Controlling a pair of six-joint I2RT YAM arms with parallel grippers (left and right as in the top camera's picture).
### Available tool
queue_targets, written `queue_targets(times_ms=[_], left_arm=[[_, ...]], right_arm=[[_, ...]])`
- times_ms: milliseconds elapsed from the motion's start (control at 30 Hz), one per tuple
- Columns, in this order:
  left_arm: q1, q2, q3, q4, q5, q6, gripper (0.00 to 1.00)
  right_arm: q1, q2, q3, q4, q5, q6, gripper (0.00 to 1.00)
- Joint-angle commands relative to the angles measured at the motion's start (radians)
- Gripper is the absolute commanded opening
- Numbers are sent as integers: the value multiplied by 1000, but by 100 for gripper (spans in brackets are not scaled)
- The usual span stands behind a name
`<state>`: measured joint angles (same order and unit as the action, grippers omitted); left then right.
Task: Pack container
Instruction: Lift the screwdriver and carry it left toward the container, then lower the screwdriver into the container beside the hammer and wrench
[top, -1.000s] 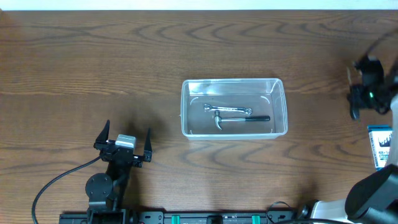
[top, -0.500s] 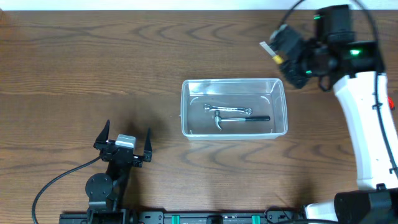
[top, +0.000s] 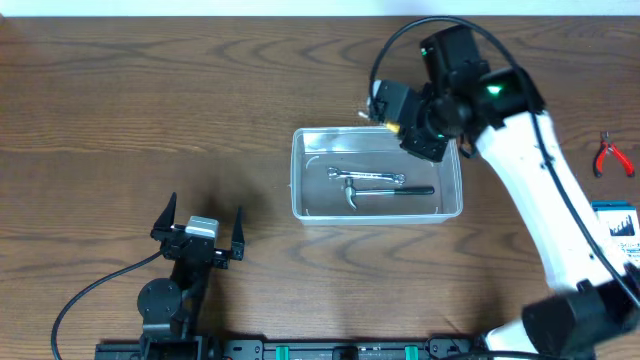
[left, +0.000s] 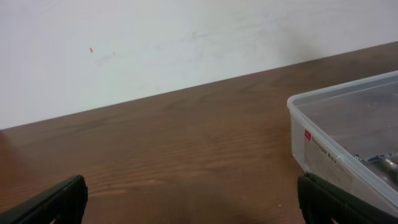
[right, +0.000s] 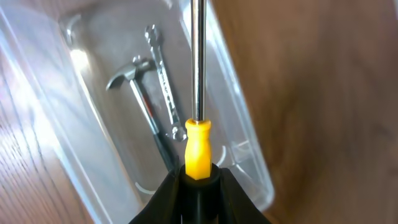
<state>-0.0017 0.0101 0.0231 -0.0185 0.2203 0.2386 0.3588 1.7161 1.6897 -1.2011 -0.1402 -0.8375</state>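
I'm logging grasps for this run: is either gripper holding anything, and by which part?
The right gripper holds a screwdriver by its yellow handle, the metal shaft sticking out ahead. The left gripper is open and holds nothing.

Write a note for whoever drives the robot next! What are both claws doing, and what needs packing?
Left gripper: open, empty, off to the left of the container.
Right gripper: shut on the yellow-handled screwdriver, over the container's far rim.
Done: hammer and wrench lie inside the container.
Left: lower the screwdriver in and release it. The red pliers and blue-and-white box on the table at the right probably go in next.
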Motion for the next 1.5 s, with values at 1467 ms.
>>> queue_targets(times_ms=[1467], left_arm=[[3, -6, -19, -33, 3, -5, 98]], right_arm=[[6, 201, -133, 46, -51, -457, 17]])
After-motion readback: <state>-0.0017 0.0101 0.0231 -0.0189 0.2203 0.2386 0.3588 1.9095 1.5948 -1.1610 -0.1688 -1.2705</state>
